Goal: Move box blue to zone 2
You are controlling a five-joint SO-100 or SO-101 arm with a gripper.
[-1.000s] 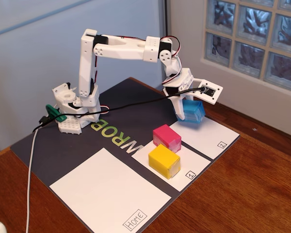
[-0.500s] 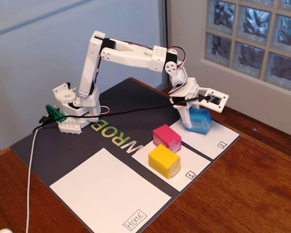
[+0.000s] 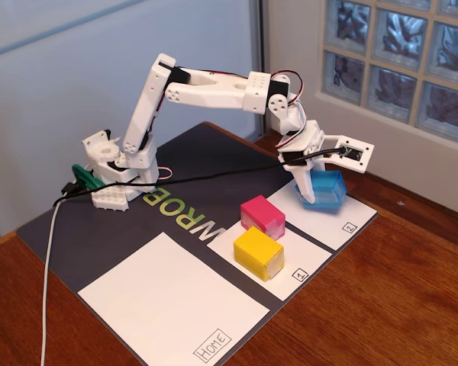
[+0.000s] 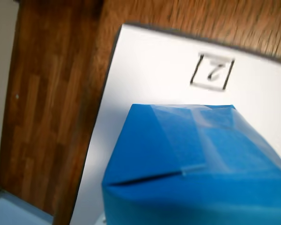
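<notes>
Soft daylight comes through the glass blocks [image 3: 401, 57] at the fixed view's upper right. Shadows beneath the boxes are faint. The wrist view is blurred: the blue box [image 4: 196, 168] looms unfocused, and the "2" [image 4: 212, 71] smears.

I'm looking at a dark grey rectangular mat [image 3: 206, 160] laid over a reddish-brown wooden table [image 3: 366, 305] in the fixed view, green lettering across its middle. A small pink paper-wrapped box [image 3: 262, 216] sits on the white paper sheet marked "1" [image 3: 309, 259], and a small yellow paper-wrapped box [image 3: 258, 254] sits on that same sheet just in front of it, nearly touching. Nearer my camera lies the larger white paper sheet marked "Home" [image 3: 168, 305], bare on top. A white cable [image 3: 47, 282] trails off the mat's left edge. Behind, I've got a glass-block window [image 3: 401, 53].
</notes>
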